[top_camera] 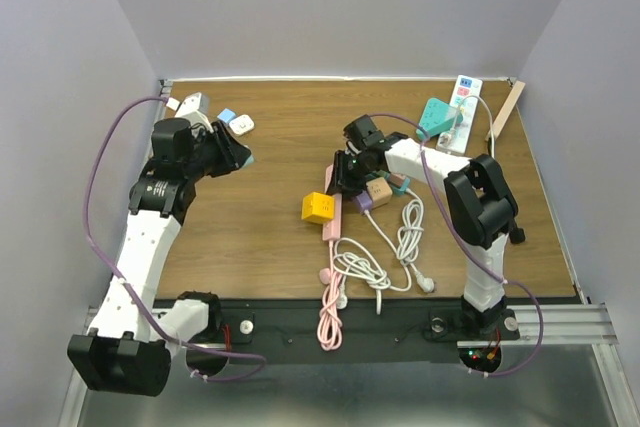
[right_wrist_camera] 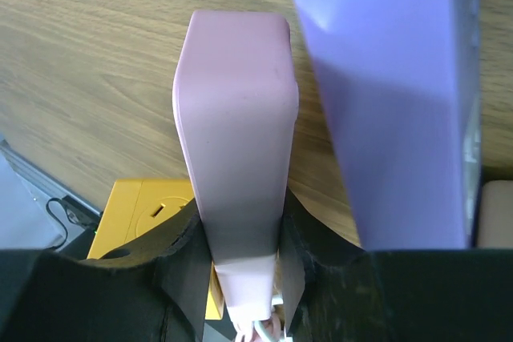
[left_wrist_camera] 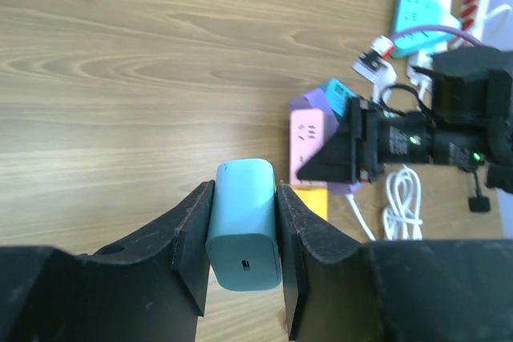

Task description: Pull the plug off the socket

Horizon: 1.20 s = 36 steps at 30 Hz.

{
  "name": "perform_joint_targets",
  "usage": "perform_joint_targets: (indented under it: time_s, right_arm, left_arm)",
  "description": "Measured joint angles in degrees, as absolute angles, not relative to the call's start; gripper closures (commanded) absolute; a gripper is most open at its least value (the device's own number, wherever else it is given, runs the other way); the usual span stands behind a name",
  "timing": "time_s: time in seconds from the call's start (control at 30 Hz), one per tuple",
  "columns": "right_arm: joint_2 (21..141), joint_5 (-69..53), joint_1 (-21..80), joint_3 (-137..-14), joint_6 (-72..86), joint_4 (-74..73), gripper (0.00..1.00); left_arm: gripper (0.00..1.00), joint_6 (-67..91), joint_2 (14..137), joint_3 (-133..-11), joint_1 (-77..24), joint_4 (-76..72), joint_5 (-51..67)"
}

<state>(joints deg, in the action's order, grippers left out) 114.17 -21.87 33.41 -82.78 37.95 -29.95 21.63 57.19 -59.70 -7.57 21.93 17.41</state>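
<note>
Presently, the left claw [left_wrist_camera: 244, 198] is closed on the teal plug [left_wrist_camera: 244, 230]. Both fingers press flat against its long sides. The plug's rounded end points away from the wrist camera, and a small slot on its near face looks toward the lens. Prongs not visible.

In the top view the left claw [top_camera: 238, 158] sits over the left half of the counter [top_camera: 270, 247], with a sliver of the teal plug [top_camera: 247, 160] showing at its tip. The plug is out of the socket and well apart from it.

The right claw [right_wrist_camera: 240, 230] is narrowed onto one end of the pink socket strip [right_wrist_camera: 236, 118], gripping its two side faces. From above, the right claw [top_camera: 345, 172] is near the counter's middle. The pink socket strip [top_camera: 332, 217] runs from it toward the near edge, and a pink cord [top_camera: 328, 317] trails on past the counter's edge.

Neighbours of the strip:
- yellow cube [top_camera: 318, 207] just beside it on the left
- purple block [top_camera: 363, 200] just beside it on the right; it fills much of the right wrist view [right_wrist_camera: 385, 94]
- loose white cable [top_camera: 400, 247] coiled to the right

Far right corner: teal power strip [top_camera: 437, 117] next to a white power strip [top_camera: 466, 95].
</note>
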Motion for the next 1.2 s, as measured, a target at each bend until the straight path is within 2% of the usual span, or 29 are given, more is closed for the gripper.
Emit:
perform_joint_targets:
  time_s: [0.13, 0.33, 0.53, 0.7, 0.8, 0.83, 0.87, 0.9, 1.0, 1.03, 1.1, 1.13, 1.2]
  right_arm:
    - [114.0, -21.8, 34.1, -82.8, 38.0, -29.6, 1.00]
    - [112.4, -22.3, 34.2, -82.7, 37.7, -29.6, 1.00]
    - [107.1, -23.4, 34.2, -81.8, 37.0, -29.8, 0.99]
    - [104.4, -24.7, 34.3, -81.8, 36.8, -29.8, 1.00]
    - [103.6, -24.8, 34.6, -81.7, 36.7, -29.8, 1.00]
    - [103.4, -24.9, 34.6, -81.7, 36.6, -29.8, 1.00]
    - [103.2, -24.9, 34.6, -81.6, 36.5, -29.8, 1.00]
    - [103.0, -25.1, 34.6, -81.6, 36.4, -29.8, 1.00]
    - [102.8, -25.2, 34.6, -81.6, 36.2, -29.8, 1.00]
    - [102.8, -25.3, 34.6, -81.6, 36.2, -29.8, 1.00]
    - [102.8, -25.4, 34.6, -81.6, 36.0, -29.8, 1.00]
    - [102.8, -25.4, 34.6, -81.6, 35.9, -29.8, 1.00]
    - [102.8, -25.5, 34.6, -81.6, 35.8, -29.8, 0.99]
  left_arm:
    - [1.00, 19.6, 59.8, -59.9, -1.7, 21.5, 17.3]
    - [1.00, 19.2, 74.8, -59.7, 8.0, 16.8, 14.6]
    - [1.00, 20.4, 83.9, -59.8, 9.4, 13.1, 12.0]
    - [1.00, 21.6, 94.4, -65.8, 12.7, 10.3, 11.0]
    - [0.95, 22.2, 99.7, -67.6, 14.3, 8.2, 10.5]
    - [0.92, 22.3, 100.9, -67.7, 14.8, 7.8, 10.3]
    - [0.84, 22.4, 102.1, -67.9, 15.1, 7.8, 10.3]
    - [0.82, 22.5, 103.3, -68.2, 15.3, 7.8, 10.3]
    - [0.62, 22.6, 106.2, -68.8, 15.3, 7.0, 10.9]
    - [0.45, 22.9, 106.8, -68.8, 15.3, 6.7, 11.2]
    - [0.19, 23.5, 106.9, -68.9, 15.3, 5.4, 11.6]
    - [0.01, 23.7, 106.9, -68.9, 15.4, 4.9, 11.8]
    - [0.01, 24.1, 106.8, -68.9, 15.4, 3.8, 12.0]
